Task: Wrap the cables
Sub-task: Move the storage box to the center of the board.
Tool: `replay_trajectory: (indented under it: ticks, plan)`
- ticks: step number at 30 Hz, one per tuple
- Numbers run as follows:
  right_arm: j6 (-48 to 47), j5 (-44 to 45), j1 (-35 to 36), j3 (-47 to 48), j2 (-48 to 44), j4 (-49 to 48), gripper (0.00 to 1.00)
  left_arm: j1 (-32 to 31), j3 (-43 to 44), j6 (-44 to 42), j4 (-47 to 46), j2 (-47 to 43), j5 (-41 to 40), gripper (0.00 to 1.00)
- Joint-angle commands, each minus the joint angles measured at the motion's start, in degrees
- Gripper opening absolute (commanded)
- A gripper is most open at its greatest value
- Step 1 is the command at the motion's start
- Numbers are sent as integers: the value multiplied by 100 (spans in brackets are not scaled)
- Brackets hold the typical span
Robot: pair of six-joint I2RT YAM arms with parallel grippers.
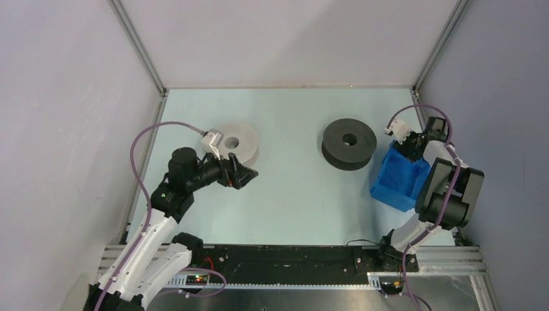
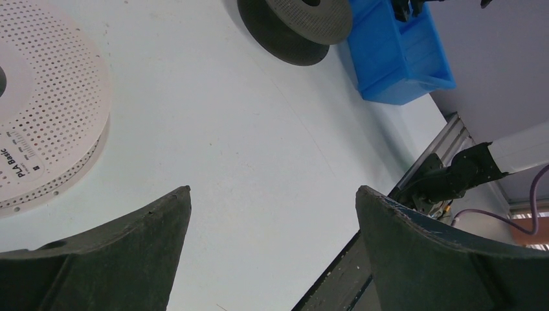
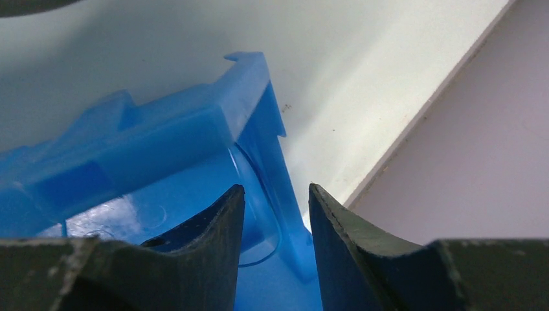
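A thin blue strand, apparently the blue cable (image 3: 278,241), curves along the inside of the blue bin (image 3: 162,136). The reddish cable is out of view. My right gripper (image 3: 275,188) hangs over the bin's far corner (image 1: 398,178), jaws apart, with nothing visibly between them. Over bare table, just in front of the white spool (image 1: 236,141), my left gripper (image 1: 249,173) stands wide open and empty. The left wrist view shows that perforated white spool (image 2: 45,97) at the left and my left gripper (image 2: 272,189) open above the tabletop.
A dark grey spool (image 1: 349,144) lies flat at the middle right, just left of the bin; the left wrist view shows this spool (image 2: 298,26) beside the bin (image 2: 395,58). Walls enclose the table on three sides. A black rail (image 1: 285,259) runs along the near edge.
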State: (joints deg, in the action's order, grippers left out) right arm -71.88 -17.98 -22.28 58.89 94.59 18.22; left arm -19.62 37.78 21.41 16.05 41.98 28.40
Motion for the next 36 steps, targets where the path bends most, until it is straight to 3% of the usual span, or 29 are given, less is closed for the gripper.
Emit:
replay_trajectory:
  ticks: [1,8,16,36]
  plan:
    - [-236,-1,-140,-133,-116,-346,46,-59,130,-124,-33,-80,-46,100]
    - [-224,164,-108,-497,-104,-1175,45,-94,121,-149,-3,-80,-96,100]
    - [-289,112,-144,-817,-410,-1712,29,-96,143,-158,4,-78,-135,100]
    - [-247,-59,-67,-844,-467,-1639,32,-95,133,-160,9,-159,-151,100]
